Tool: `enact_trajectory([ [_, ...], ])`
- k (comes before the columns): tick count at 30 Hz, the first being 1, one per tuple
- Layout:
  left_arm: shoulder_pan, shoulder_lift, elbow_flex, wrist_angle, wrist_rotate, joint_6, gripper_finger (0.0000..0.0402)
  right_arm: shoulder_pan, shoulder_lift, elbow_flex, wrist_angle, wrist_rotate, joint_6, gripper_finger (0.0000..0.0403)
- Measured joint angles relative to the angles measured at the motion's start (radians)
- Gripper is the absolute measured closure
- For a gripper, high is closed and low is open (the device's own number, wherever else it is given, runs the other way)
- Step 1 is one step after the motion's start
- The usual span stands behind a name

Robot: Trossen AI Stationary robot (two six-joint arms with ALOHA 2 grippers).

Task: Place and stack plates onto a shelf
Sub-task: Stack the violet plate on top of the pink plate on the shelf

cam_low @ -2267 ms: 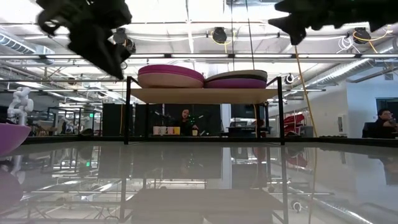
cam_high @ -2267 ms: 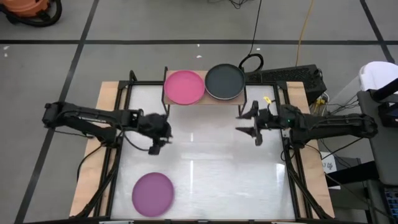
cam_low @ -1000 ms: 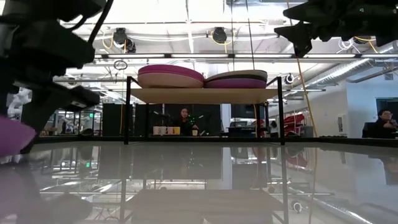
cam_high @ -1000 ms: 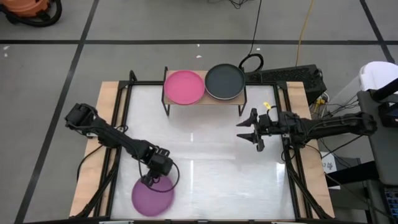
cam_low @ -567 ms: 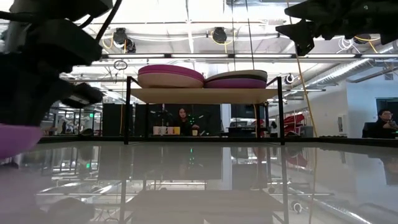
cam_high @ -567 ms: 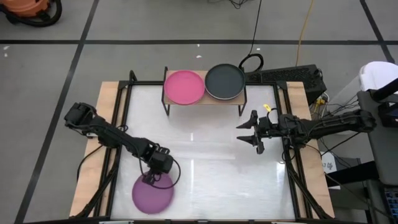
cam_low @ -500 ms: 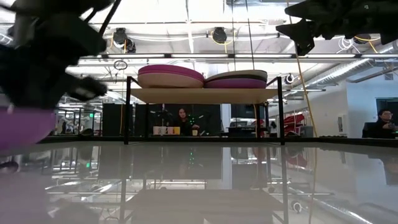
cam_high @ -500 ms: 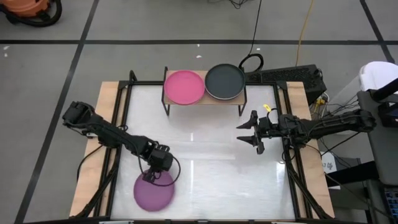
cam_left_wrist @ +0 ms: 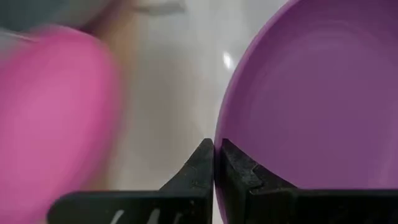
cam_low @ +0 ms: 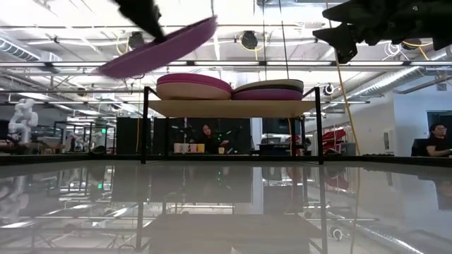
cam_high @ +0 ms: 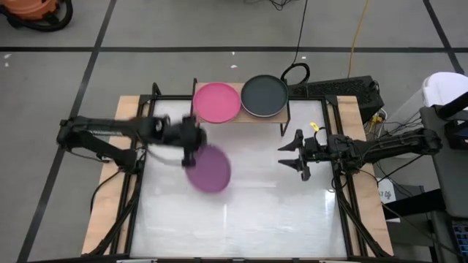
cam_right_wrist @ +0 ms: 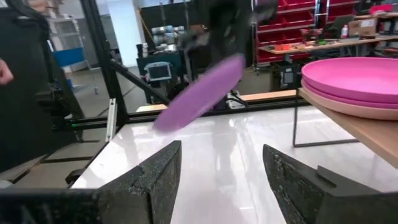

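A purple plate [cam_high: 210,169] hangs in the air over the table's left middle, just in front of the shelf [cam_high: 240,115], with my left gripper [cam_high: 191,151] shut on it. On the shelf lie two stacks: a pink plate [cam_high: 216,101] tops the left one, a dark grey plate [cam_high: 265,96] the right one. In the low view the purple plate [cam_low: 159,46] is higher than both stacks [cam_low: 193,86]. My right gripper [cam_high: 287,155] hovers open to the right of the shelf, holding nothing. My left gripper pinches the purple plate's rim [cam_left_wrist: 219,144] between its two fingers, one finger [cam_left_wrist: 200,160] on each face. The fingers come from the table's left, at the rim's far-left part [cam_high: 193,155]. The plate is lifted clear and tilted [cam_low: 120,65].
The shelf's black legs [cam_low: 145,127] stand on the glossy white table [cam_high: 241,212]. Wooden borders and black frame rails [cam_high: 131,204] run along the table's sides. People sit in the room behind [cam_low: 209,134].
My left gripper has taken the purple plate off the table's near left part and swung it up and toward the far edge, near the shelf. The plate, flat on the table before, is now lifted clear and tilted.
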Motion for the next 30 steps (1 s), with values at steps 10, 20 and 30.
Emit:
enact_trajectory([
  [10, 0.52, 0.082, 0.352, 0.028, 0.185, 0.052, 0.0392, 0.0, 0.0, 0.0, 0.004, 0.023, 0.025, 0.0197],
  [20, 0.804, 0.323, 0.469, 0.001, 0.484, -0.066, 0.0392, 0.0, 0.0, 0.0, 0.004, 0.023, 0.026, 0.0197],
  [30, 0.857, 0.429, 0.538, -0.179, 0.489, -0.054, 0.0392, 0.0, 0.0, 0.0, -0.003, 0.023, 0.012, 0.0197],
])
